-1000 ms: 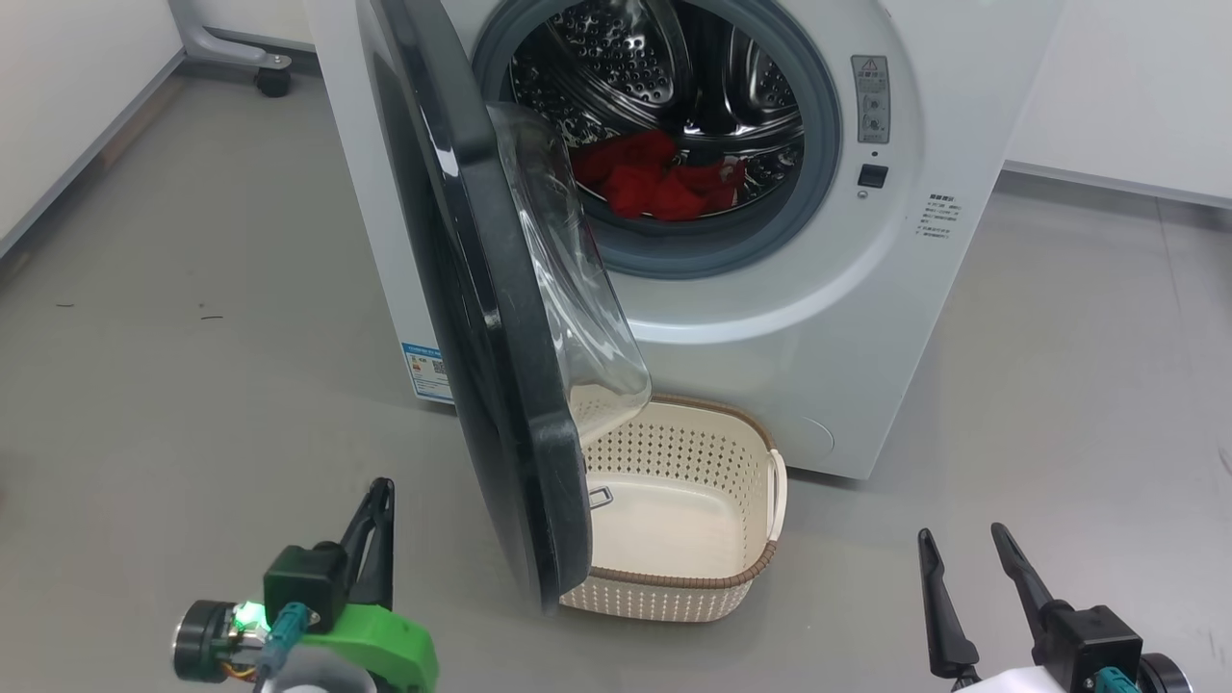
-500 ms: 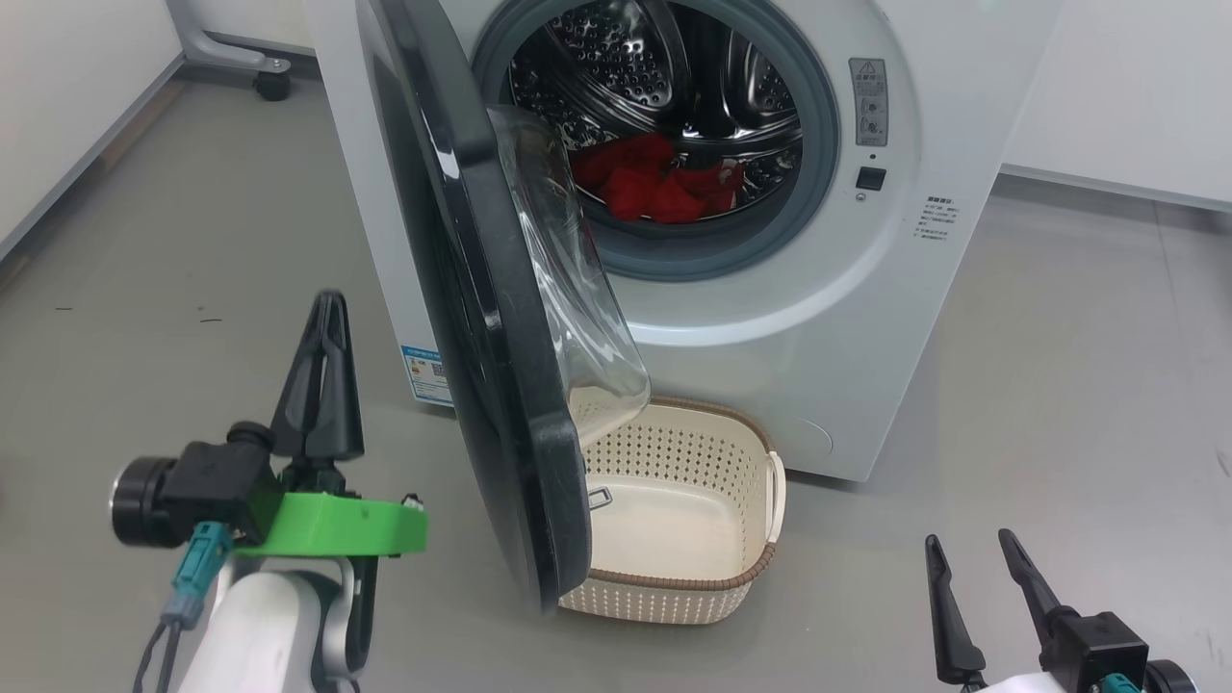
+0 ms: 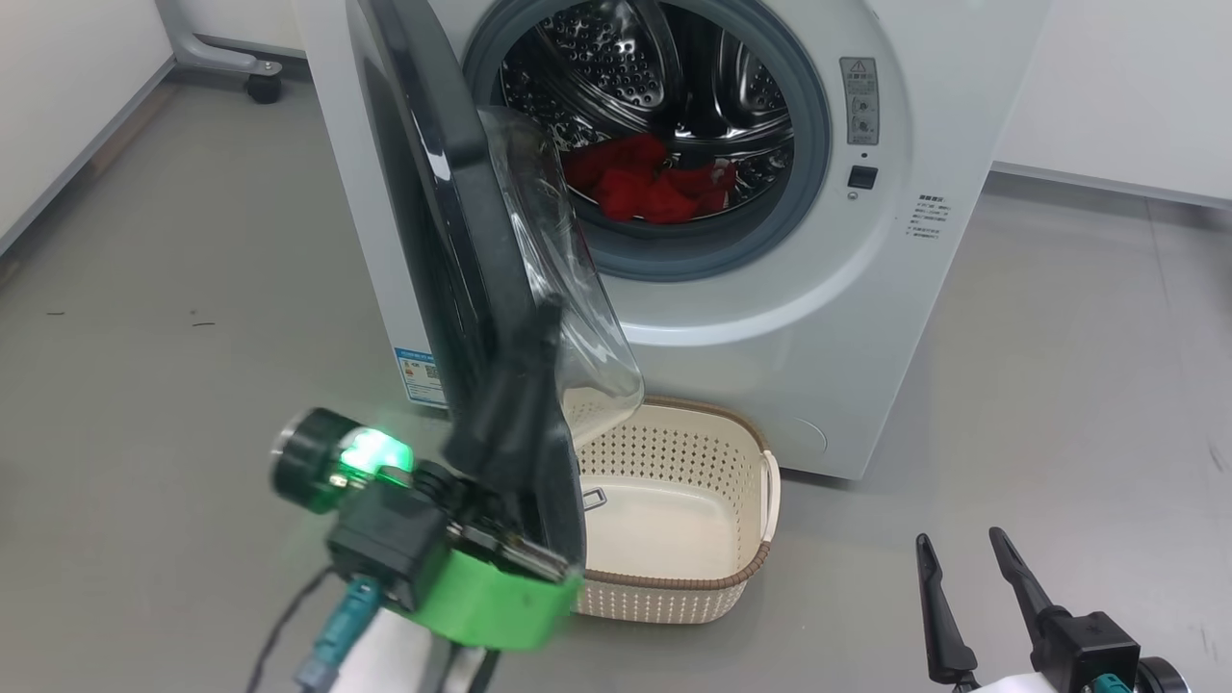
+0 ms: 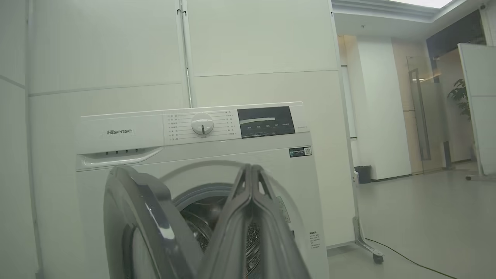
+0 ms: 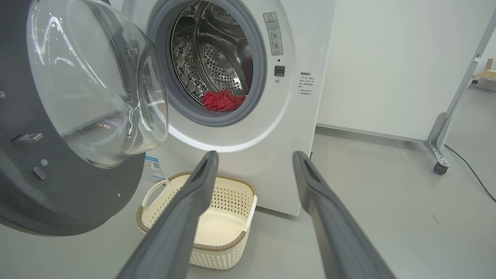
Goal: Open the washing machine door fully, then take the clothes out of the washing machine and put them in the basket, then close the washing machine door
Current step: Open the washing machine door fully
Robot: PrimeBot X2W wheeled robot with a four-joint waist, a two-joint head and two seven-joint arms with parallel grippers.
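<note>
The washing machine door (image 3: 452, 221) stands part-open above the basket (image 3: 717, 577) on the floor. Red clothes (image 3: 645, 183) are seen in the drum. Hisense lettering (image 4: 119, 131) is read on the washing machine (image 3: 770, 318), and a blue label (image 3: 421, 371) is stuck low on it. The left gripper (image 4: 251, 167) is pressed together by the door's rim. The right gripper (image 3: 960, 539) is spread.

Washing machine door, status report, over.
Left gripper shut at the washing machine door rim; right gripper open, low. Door partly open, clothes in the drum. Door overhangs the basket.
</note>
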